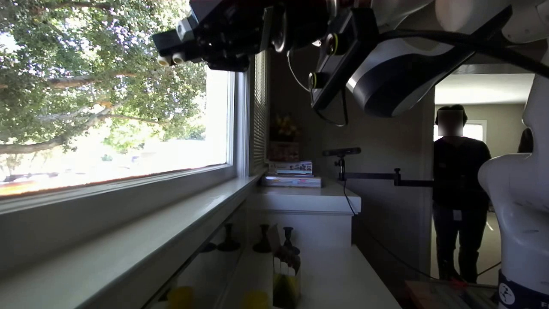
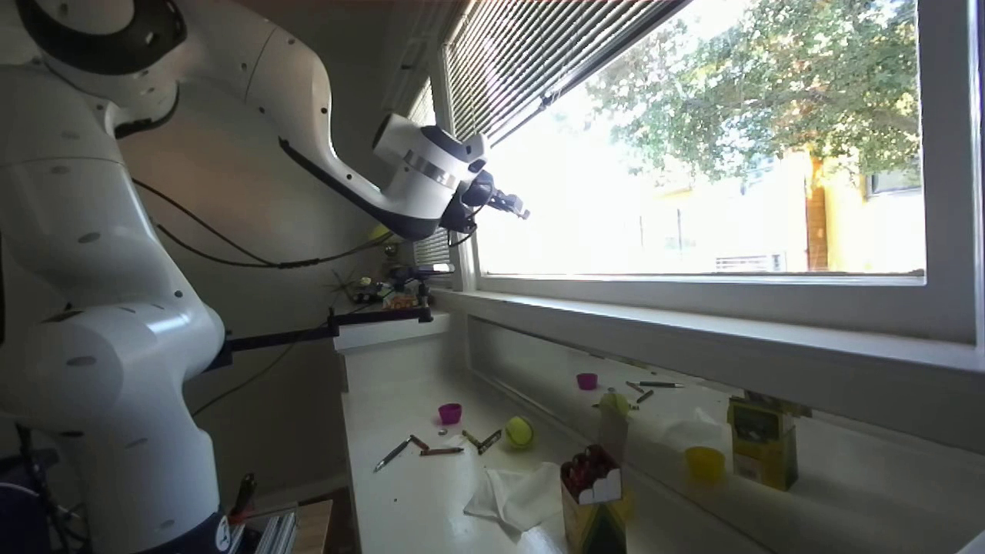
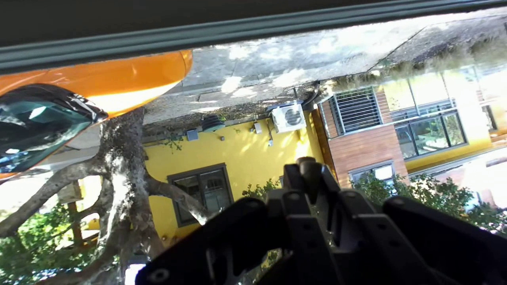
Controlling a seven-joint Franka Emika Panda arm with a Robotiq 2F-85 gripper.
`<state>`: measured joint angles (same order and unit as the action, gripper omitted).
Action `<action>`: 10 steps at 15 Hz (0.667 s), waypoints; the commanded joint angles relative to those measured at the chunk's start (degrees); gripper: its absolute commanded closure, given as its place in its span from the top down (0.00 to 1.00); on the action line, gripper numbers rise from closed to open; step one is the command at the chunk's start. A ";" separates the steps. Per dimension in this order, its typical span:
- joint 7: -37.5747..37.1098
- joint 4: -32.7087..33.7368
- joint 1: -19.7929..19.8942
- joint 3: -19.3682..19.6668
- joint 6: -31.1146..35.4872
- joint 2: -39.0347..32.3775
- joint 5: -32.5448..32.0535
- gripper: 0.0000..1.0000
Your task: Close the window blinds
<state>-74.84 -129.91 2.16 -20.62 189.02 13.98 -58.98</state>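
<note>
While window blinds cover only the top of the window | we observe fingers pinching a small tapered piece | we hold the arm extended

The rounded white arm has black cables, a black end effector and 1 round base logo.

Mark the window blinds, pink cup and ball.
Window blinds (image 2: 526, 60): in an exterior view, lowered slats.
Pink cup (image 2: 450, 415): in an exterior view, outer side.
Ball (image 2: 519, 433): in an exterior view, visible middle.
</note>
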 commanded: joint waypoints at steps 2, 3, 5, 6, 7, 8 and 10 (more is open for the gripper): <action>-1.98 0.28 -1.21 -7.13 -3.40 -4.45 0.20 0.03; -2.14 0.38 -1.08 -8.09 -4.24 -4.85 0.02 0.03; -2.42 0.73 -0.61 -9.84 -5.56 -5.83 -0.36 0.03; -2.61 1.03 -0.41 -10.74 -6.22 -6.69 -0.52 0.03; -2.91 1.35 -0.12 -11.67 -6.92 -7.50 -0.73 0.03; -3.25 1.74 0.22 -12.57 -7.51 -8.33 -0.99 0.03; -4.55 2.95 1.46 -14.50 -9.01 -9.47 -2.48 0.03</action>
<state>-76.12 -128.55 3.48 -30.20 181.53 10.46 -59.22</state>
